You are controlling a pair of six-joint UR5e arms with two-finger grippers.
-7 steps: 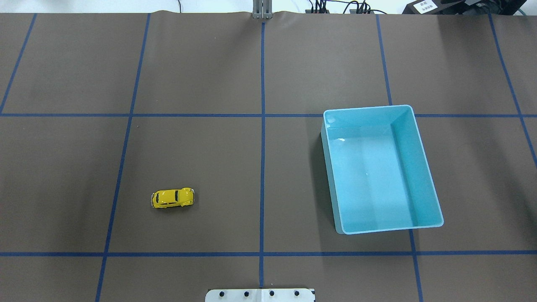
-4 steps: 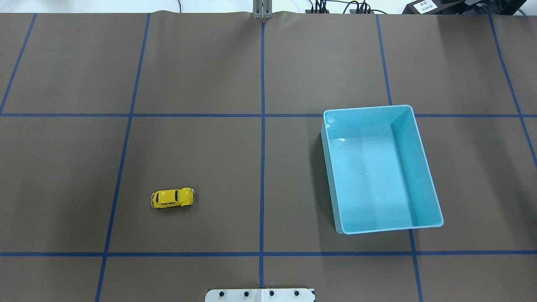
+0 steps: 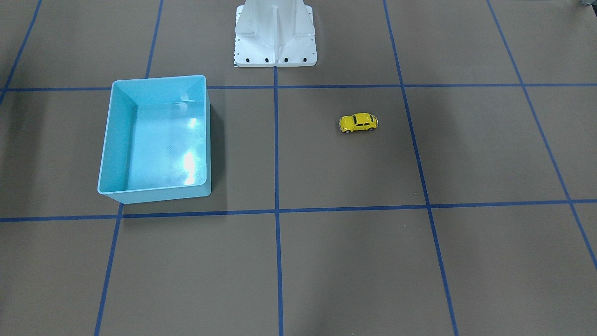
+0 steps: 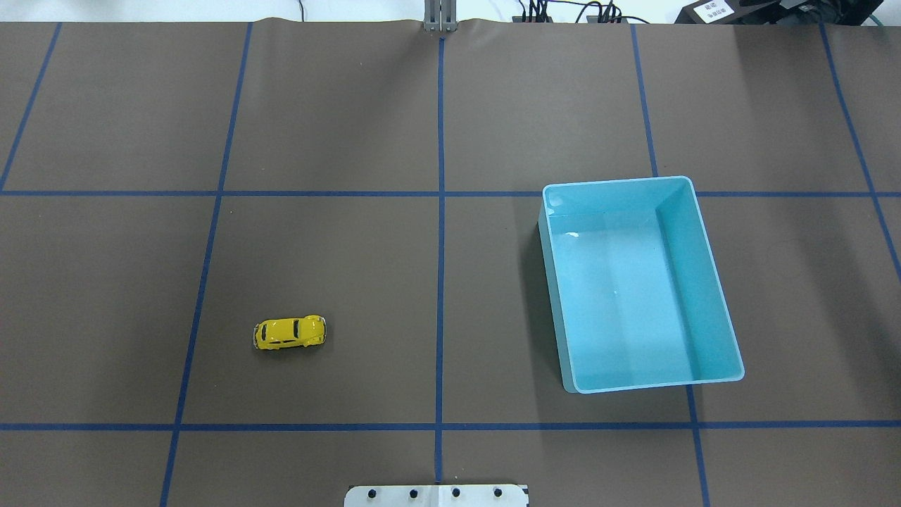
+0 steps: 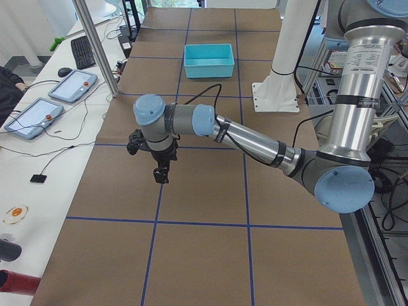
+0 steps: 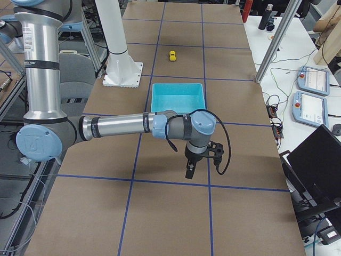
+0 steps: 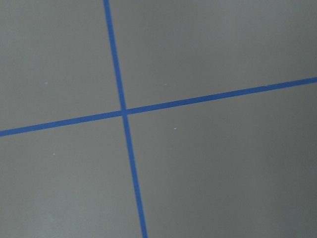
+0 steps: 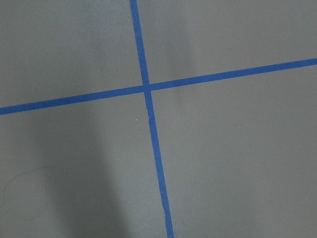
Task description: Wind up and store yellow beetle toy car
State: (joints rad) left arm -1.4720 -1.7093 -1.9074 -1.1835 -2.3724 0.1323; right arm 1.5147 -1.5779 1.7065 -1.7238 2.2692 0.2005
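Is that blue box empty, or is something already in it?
Empty. The light blue bin shows only a bare, shiny floor; the yellow beetle toy car stands outside it, well apart, on the table.

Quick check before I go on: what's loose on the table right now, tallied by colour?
Yellow: 1, the car
Light blue: 1, the bin
Total: 2
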